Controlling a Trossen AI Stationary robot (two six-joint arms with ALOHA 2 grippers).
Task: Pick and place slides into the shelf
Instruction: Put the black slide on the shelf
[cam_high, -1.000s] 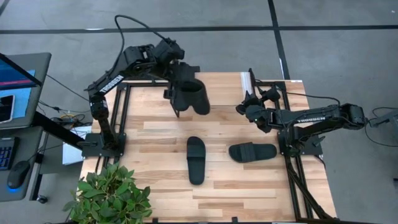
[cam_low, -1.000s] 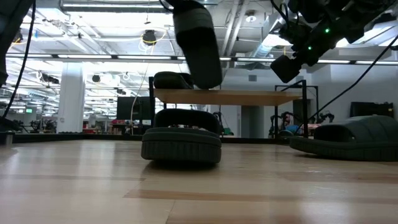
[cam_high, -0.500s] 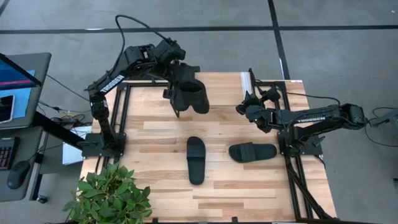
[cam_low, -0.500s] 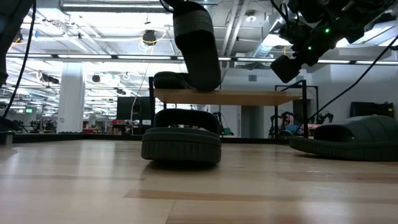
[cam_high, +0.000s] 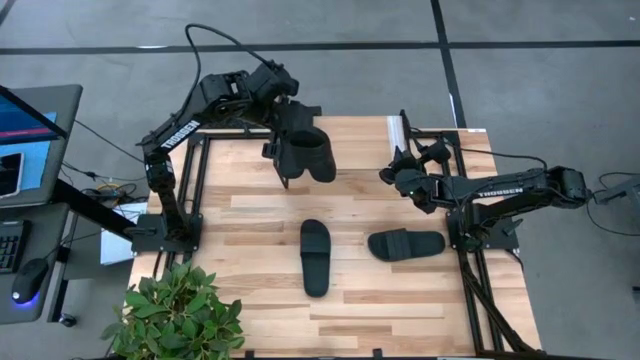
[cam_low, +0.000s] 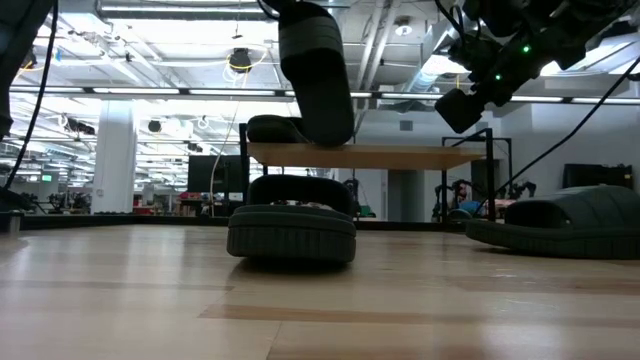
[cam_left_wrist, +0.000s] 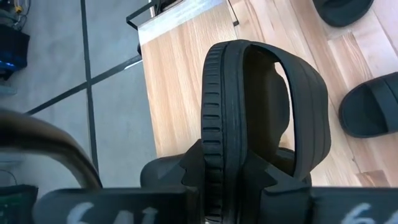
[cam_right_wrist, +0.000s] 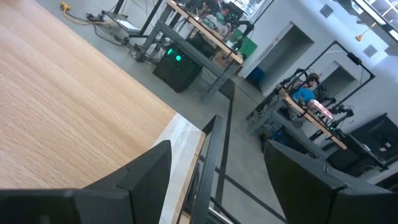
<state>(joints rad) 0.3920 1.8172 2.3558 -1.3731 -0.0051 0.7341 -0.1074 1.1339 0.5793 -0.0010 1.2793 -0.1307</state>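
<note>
Left pincer (cam_left_wrist: 214, 186): clamped on the sole edge of a slide (cam_high: 305, 150), carrying it raised over the shelf (cam_low: 370, 155) at the desk's far side; in the low view the slide hangs heel-down with its lower end at the shelf top.
Right pincer (cam_high: 393, 172): fingers spread wide, holding nothing, raised above the desk's (cam_high: 250, 230) right far part, near the shelf's right end.
Shelf slide (cam_low: 272, 128): lies on the shelf top, just beside the held one.
Middle slide (cam_high: 315, 257): flat on the desk, nearer the front than the left pincer.
Right slide (cam_high: 406, 244): flat on the desk, nearer the front than the right pincer.
</note>
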